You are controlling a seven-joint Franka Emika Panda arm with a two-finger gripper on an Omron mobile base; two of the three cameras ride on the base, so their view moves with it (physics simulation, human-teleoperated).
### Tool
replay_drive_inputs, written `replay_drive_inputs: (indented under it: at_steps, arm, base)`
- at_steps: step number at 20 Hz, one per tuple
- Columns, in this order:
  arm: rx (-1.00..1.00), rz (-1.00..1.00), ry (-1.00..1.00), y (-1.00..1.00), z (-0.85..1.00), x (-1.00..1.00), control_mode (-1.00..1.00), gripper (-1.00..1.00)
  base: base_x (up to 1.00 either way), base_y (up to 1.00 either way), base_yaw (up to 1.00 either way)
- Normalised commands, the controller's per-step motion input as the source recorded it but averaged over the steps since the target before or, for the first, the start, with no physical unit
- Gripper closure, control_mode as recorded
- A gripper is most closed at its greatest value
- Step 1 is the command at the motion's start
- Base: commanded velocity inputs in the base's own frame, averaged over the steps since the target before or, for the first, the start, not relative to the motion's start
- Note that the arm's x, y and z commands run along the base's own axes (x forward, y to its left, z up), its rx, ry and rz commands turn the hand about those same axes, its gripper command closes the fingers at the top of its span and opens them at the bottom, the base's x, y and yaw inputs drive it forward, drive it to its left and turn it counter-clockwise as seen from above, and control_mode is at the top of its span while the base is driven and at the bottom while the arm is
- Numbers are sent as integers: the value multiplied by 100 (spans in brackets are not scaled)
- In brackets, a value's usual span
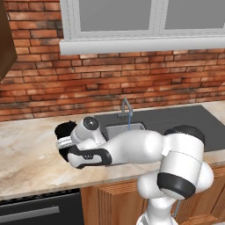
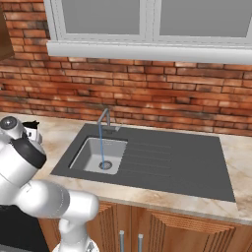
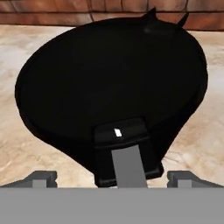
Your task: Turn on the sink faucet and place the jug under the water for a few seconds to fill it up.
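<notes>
The black jug [image 3: 109, 74] stands on the counter left of the sink, its lidded top facing the hand view. Its side handle with the light grey strip [image 3: 127, 165] points toward me. My gripper [image 3: 112, 180] is open, with one fingertip on each side of the handle and neither touching it. From the left base view the jug [image 1: 64, 129] is partly hidden behind my hand. The sink faucet [image 1: 126, 107] is running: a thin blue stream of water [image 2: 101, 145] falls into the sink [image 2: 88, 156] near its drain.
The dark grey surround [image 2: 167, 165] with a ribbed drainboard lies right of the basin. A brick wall [image 2: 162, 98] and window sill rise behind the marble counter [image 1: 30, 154]. A dark appliance [image 1: 39, 213] sits under the counter at the lower left.
</notes>
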Motion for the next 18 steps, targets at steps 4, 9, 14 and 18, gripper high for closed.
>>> replay_drive_inputs:
  at_steps: [4,9,14,18]
  arm:
    - [0,0,0,8,-7,14,-100,-100]
    - [0,0,0,1,-10,8,-100,-100]
    - [0,0,0,4,-10,5,-100,100]
    - [0,0,-1,3,-4,3,-100,100]
  base:
    - [0,0,0]
    - [0,0,0]
    - [0,0,0]
    - [0,0,0]
